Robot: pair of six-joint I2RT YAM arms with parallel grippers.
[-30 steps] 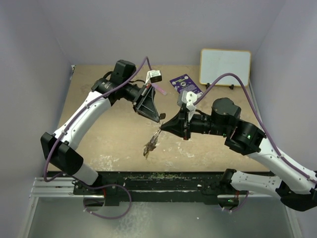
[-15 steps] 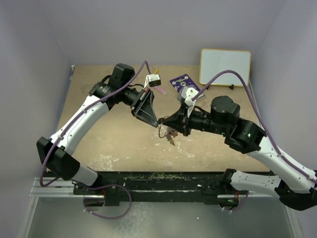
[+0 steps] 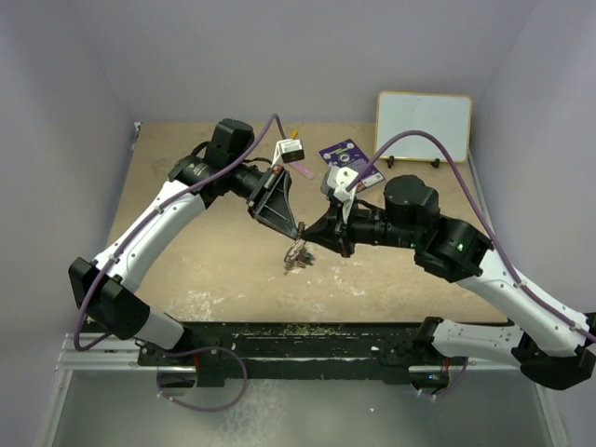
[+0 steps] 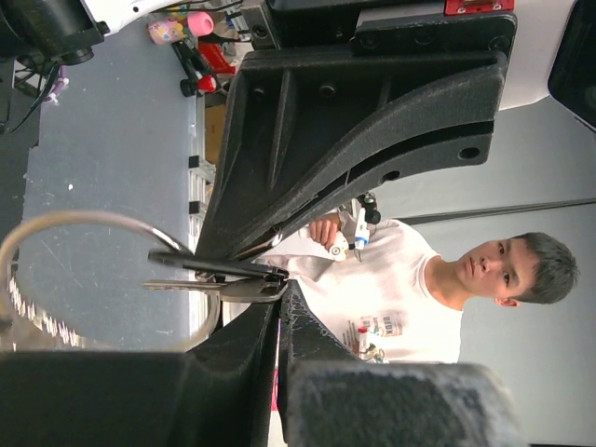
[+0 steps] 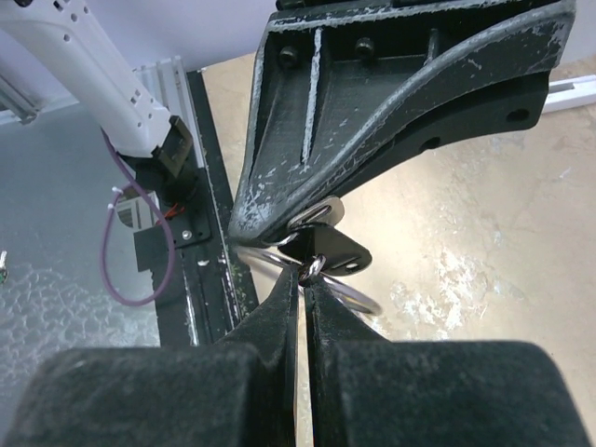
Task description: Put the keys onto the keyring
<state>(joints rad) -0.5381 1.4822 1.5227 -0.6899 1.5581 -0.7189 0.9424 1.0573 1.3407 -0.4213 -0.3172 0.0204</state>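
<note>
Both grippers meet tip to tip above the middle of the table. My left gripper [image 3: 298, 229] is shut on a flat silvery key [image 4: 235, 290] at its tips [image 4: 279, 294]. The keyring [image 4: 56, 228] curves to the left of them as a silvery wire loop. My right gripper [image 3: 307, 238] is shut [image 5: 304, 270] on the keyring [image 5: 346, 296] where its wire passes a black key head [image 5: 337, 250]. A silvery key head [image 5: 318, 214] lies against the left finger [image 5: 391, 112] above. More keys [image 3: 296, 257] hang in a bunch below both tips. Their tag colours cannot be made out.
A purple card [image 3: 346, 155] lies on the table behind the right gripper. A white board [image 3: 424, 126] stands at the back right. The black base rail [image 3: 307, 337] runs along the near edge. Grey walls close in the sides.
The right gripper has stayed close to the left gripper's tips. The hanging keys swung right, then back under the tips. The left arm shifted slightly toward the near edge.
</note>
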